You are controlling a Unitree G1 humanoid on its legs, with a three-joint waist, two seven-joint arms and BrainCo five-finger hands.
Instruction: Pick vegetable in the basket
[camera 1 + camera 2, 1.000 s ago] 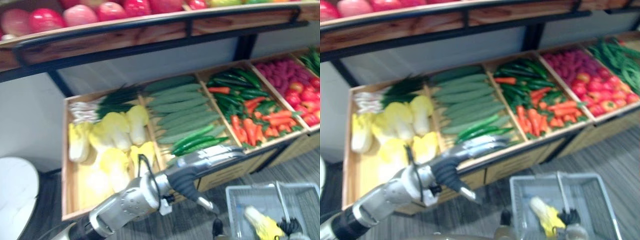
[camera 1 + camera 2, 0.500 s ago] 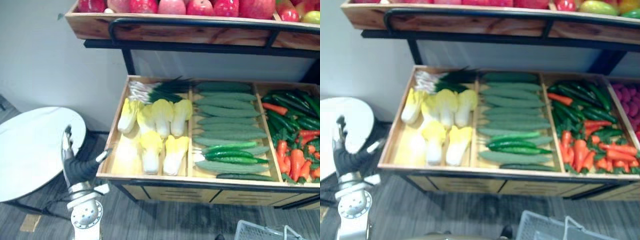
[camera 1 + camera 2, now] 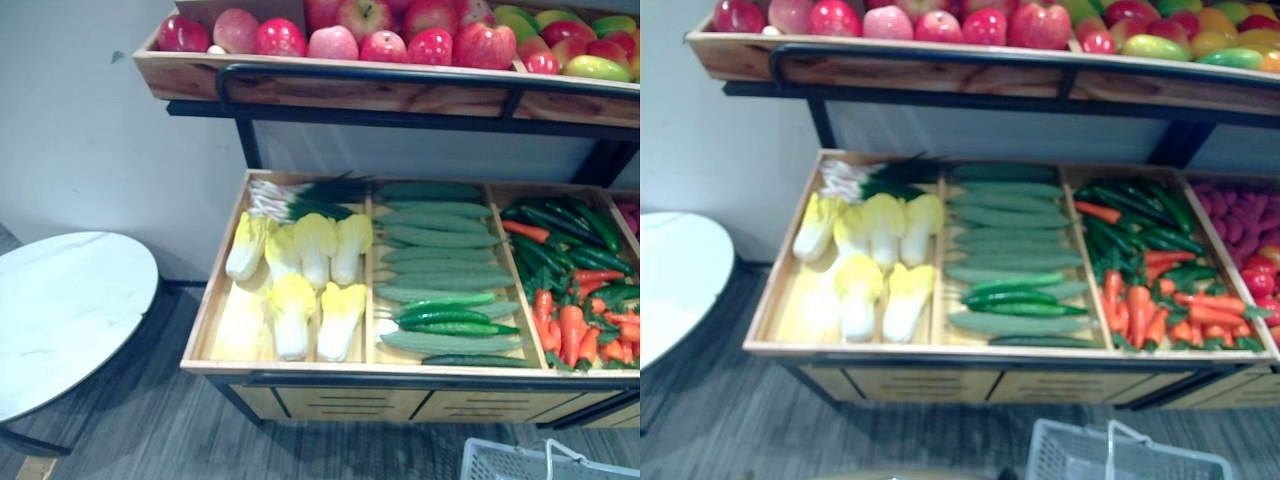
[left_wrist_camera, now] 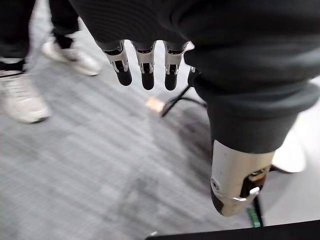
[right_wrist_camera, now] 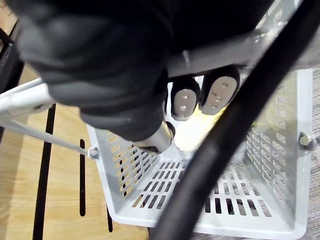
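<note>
Nearby, cabbages, cucumbers, left hand loose (shoes beside), right hand clamping basket.

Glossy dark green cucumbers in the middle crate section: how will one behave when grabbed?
Probably stiff: the glossy dark green cucumbers lie straight. Likely to roll if nudged, being round and piled loosely on the paler green ones. Their shine suggests a slippery skin.

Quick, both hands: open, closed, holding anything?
Left hand: open, fingers straight, holding nothing, above the floor.
Right hand: closed, fingers curled round the basket handle.
</note>
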